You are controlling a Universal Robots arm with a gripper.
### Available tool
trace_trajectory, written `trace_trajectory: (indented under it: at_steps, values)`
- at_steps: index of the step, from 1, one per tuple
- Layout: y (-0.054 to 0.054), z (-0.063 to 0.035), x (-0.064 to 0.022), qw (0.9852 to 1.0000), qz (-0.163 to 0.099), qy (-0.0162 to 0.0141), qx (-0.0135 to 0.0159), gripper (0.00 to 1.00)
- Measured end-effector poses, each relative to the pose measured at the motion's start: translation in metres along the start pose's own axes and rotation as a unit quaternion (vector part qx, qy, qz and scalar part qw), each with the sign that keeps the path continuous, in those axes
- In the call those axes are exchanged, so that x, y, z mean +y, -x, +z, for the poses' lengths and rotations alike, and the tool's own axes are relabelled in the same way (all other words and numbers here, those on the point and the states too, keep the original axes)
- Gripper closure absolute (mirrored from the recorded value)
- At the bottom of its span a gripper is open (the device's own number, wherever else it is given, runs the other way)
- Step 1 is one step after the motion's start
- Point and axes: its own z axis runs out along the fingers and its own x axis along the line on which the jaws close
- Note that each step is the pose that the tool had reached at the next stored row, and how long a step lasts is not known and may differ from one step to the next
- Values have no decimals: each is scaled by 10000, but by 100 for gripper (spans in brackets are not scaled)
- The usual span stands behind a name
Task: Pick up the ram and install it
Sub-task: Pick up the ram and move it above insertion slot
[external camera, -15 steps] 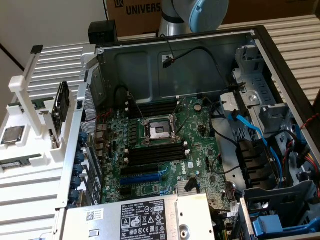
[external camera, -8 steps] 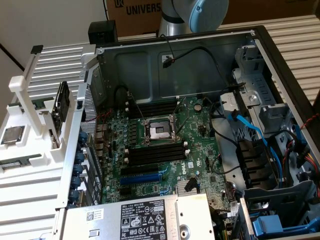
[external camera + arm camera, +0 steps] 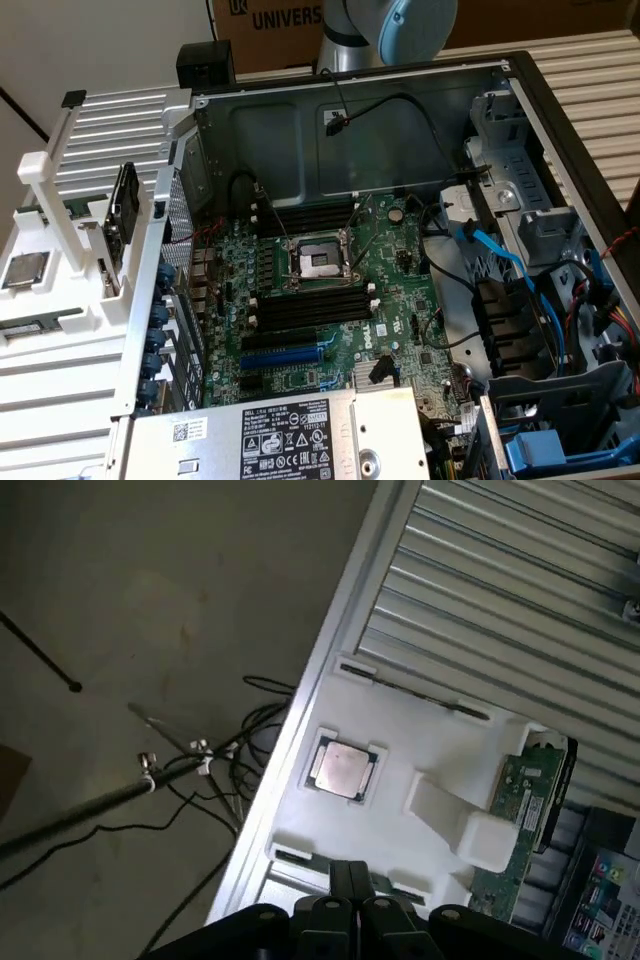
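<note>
The ram [image 3: 522, 815], a narrow green circuit-board stick, stands on edge in a white holder [image 3: 420, 730] beside the computer case. In the exterior view the ram [image 3: 122, 212] is at the left, upright in that white holder [image 3: 70, 300]. My gripper [image 3: 349, 872] hovers high over the holder's edge, some way from the ram, its black fingers pressed together with nothing between them. The black motherboard slots [image 3: 312, 305] lie open in the case below the processor socket [image 3: 315, 262].
A square silver processor chip [image 3: 345, 768] rests in the holder near the gripper. The arm's grey body [image 3: 390, 30] rises behind the case. Cables [image 3: 500, 255] and drive bays [image 3: 560, 350] crowd the case at the exterior view's right. A power supply [image 3: 280, 435] sits at the front.
</note>
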Motion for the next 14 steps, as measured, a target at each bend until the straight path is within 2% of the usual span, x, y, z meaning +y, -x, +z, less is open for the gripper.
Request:
trace_trajectory:
  at_steps: [2, 3, 5, 7, 9, 11, 12, 13, 14]
  values:
    - [0, 0, 0, 9993, -365, 16, -3, 89]
    - [0, 0, 0, 9985, -553, 24, -3, 89]
    - [0, 0, 0, 9973, -737, 32, -5, 89]
    - [0, 0, 0, 9940, -1095, 47, -7, 89]
    - [-1, 1, 0, 9918, -1273, 55, -7, 89]
    - [-1, 13, 0, 9833, -1820, 78, -12, 89]
    - [-1, 15, 0, 9815, -1913, 83, -13, 89]
    - [-1, 20, 0, 9760, -2177, 94, -14, 89]
    - [-1, 22, 0, 9739, -2267, 98, -15, 89]
